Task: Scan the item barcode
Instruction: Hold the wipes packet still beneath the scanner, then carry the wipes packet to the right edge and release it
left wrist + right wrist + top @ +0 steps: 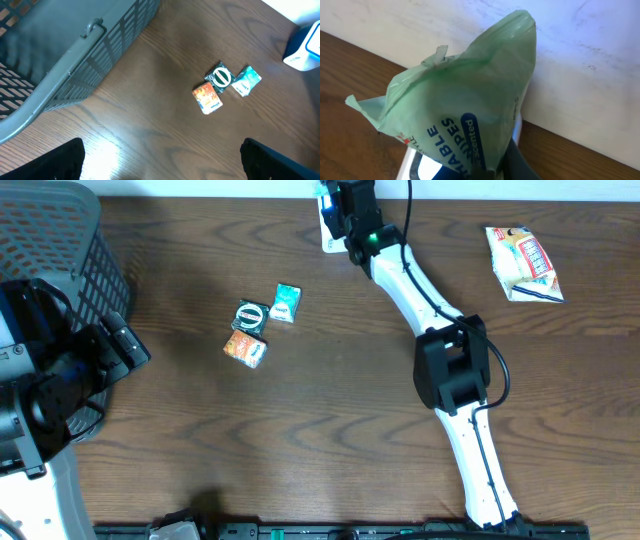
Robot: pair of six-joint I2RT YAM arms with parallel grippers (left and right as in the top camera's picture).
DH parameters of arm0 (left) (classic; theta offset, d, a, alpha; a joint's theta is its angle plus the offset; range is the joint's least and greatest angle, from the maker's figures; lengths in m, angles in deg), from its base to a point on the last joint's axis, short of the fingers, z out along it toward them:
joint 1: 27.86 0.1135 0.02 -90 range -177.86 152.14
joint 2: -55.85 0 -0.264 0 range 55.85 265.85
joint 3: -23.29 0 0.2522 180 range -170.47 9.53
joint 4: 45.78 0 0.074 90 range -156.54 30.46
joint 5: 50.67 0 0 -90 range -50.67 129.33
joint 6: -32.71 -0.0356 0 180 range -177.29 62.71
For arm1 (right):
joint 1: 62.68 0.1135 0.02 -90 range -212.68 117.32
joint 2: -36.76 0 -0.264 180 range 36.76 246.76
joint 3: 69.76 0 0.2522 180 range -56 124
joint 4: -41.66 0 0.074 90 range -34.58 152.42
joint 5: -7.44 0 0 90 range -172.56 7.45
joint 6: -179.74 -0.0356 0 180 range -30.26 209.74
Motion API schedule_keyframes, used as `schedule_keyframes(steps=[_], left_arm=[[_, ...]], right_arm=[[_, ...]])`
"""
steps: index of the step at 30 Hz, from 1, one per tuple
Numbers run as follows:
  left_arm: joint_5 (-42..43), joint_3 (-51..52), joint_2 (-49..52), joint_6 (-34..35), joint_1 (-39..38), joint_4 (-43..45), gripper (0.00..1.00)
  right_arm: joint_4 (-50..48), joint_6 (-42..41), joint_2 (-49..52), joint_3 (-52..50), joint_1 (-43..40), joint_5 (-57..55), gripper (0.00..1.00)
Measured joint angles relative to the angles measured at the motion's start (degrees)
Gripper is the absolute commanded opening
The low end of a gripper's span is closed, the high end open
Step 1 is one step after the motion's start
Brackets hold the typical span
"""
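A pale green pack of wipes (470, 100) with blue lettering fills the right wrist view. My right gripper (501, 170) is shut on its lower end and holds it upright. Just beneath the pack is the white barcode scanner (412, 162), its window glowing blue. In the overhead view the right gripper (350, 210) reaches to the table's far edge over the scanner (328, 235), and the pack is hidden under it. My left gripper (162, 170) hangs open above bare wood near the left edge, its fingers (55, 162) wide apart and empty.
A grey mesh basket (60, 240) stands at the far left, beside the left arm. Three small packets lie mid-table: green-black (249, 316), teal (285, 303) and orange (245, 348). A white and red snack bag (524, 263) lies at the far right.
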Motion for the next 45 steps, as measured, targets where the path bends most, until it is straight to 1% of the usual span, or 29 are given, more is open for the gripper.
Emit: schedule_keyframes(steps=[6, 9, 14, 19, 22, 28, 30, 36, 38, 39, 40, 41, 45], left_arm=[[0.02, 0.0, 0.0, 0.0, 0.0, -0.02, 0.98], [0.0, 0.0, 0.0, 0.0, 0.0, -0.02, 0.97], [0.02, 0.0, 0.0, 0.0, 0.0, -0.02, 0.98], [0.02, 0.0, 0.0, 0.0, 0.0, -0.04, 0.98], [0.02, 0.0, 0.0, 0.0, 0.0, -0.02, 0.98], [0.0, 0.0, 0.0, 0.0, 0.0, -0.02, 0.98], [0.0, 0.0, 0.0, 0.0, 0.0, -0.02, 0.97], [0.0, 0.0, 0.0, 0.0, 0.0, -0.02, 0.98], [0.02, 0.0, 0.0, 0.0, 0.0, -0.02, 0.98], [0.0, 0.0, 0.0, 0.0, 0.0, -0.02, 0.98], [0.0, 0.0, 0.0, 0.0, 0.0, -0.02, 0.98], [0.0, 0.0, 0.0, 0.0, 0.0, -0.02, 0.97], [0.02, 0.0, 0.0, 0.0, 0.0, -0.02, 0.98]], right_arm=[[2.99, -0.02, -3.65, 0.0, -1.11, -1.51, 0.01], [6.21, -0.02, -6.71, 0.0, -2.62, -3.58, 0.01], [16.37, 0.17, -11.5, 0.24, -8.15, -7.87, 0.01], [27.52, 0.87, -12.31, 0.31, -15.32, -11.54, 0.01], [32.5, 1.07, -12.31, -0.17, -20.26, -12.63, 0.01], [37.35, 0.87, -12.31, -2.38, -28.37, -13.77, 0.02], [38.18, 0.85, -12.31, -3.69, -30.32, -13.84, 0.01], [39.74, 0.39, -12.31, -6.03, -33.97, -13.77, 0.02], [40.39, -0.28, -12.31, -6.12, -35.32, -13.68, 0.04], [40.61, -0.52, -12.31, -6.12, -35.98, -13.66, 0.06], [40.83, -0.72, -12.31, -6.12, -36.5, -13.66, 0.12], [41.11, -0.9, -12.31, -6.14, -37.35, -13.66, 0.14], [42.51, -1.38, -12.31, -7.23, -40.72, -13.68, 0.14]])
